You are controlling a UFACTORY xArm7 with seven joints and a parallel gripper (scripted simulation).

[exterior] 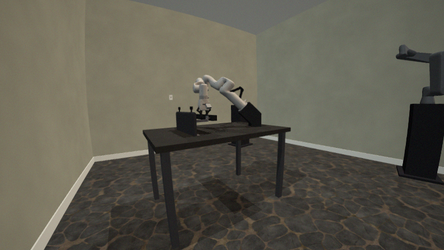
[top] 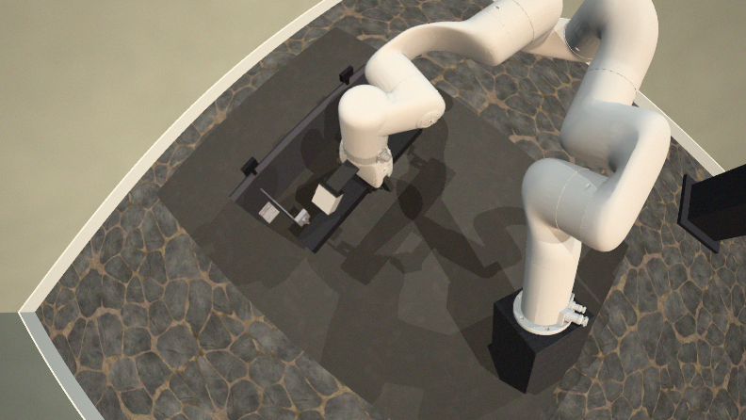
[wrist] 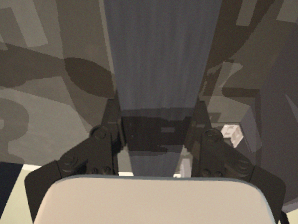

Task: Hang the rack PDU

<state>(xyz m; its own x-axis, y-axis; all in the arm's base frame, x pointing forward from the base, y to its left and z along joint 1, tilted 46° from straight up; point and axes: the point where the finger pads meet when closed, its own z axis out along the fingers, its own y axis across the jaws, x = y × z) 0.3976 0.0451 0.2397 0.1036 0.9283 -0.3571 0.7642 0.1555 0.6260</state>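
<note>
Tool (wrist: 158, 137) grips PDU (wrist: 158, 50); top view shows plate (top: 268, 212).

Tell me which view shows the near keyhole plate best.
The top view: the keyhole plate shows as a small pale piece at the end of a rod from the dark backboard, beside the PDU that the gripper holds. The wrist view catches only a pale piece right of centre. In the exterior view the backboard hides it.
</note>
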